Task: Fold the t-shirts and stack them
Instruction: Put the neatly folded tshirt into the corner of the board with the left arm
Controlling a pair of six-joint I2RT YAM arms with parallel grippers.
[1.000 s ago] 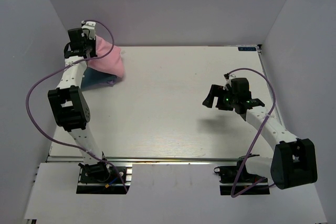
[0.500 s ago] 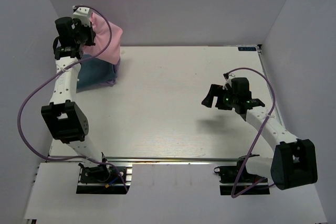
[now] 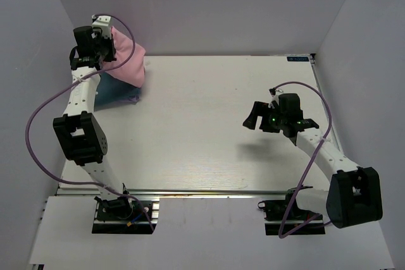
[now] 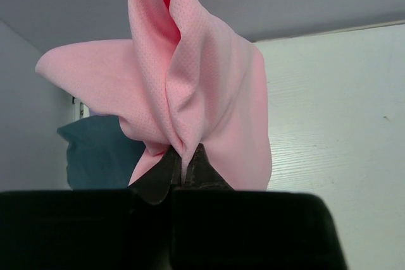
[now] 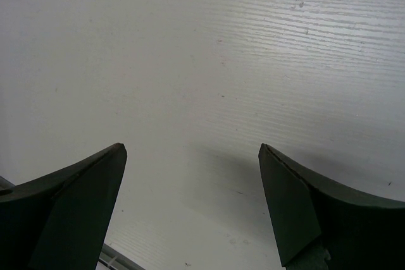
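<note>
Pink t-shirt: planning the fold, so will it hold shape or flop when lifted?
The pink t-shirt is likely floppy: it drapes in soft folds from the left gripper. Probably light, as one small pinch carries it. It may land bunched.

One table (image 3: 202, 124), rectangular, with a pale whitish top; fine wood grain is seen running across it. It is enclosed by plain walls (image 3: 209, 11) at the far, left and right sides. A metal rail (image 3: 202, 191) is fitted along the near edge. A small dark label (image 3: 297, 59) is fixed at the far right corner; its text cannot be read. A soft shadow (image 3: 253, 150) is cast on the right half. A few faint specks are noted on the surface in the right wrist view.

Lying directly on it: a stack of folded t-shirts, dark teal-blue on top of purple, at the far left corner. Its far part is hidden by a light pink t-shirt (image 3: 123, 61) held up above it.
</note>
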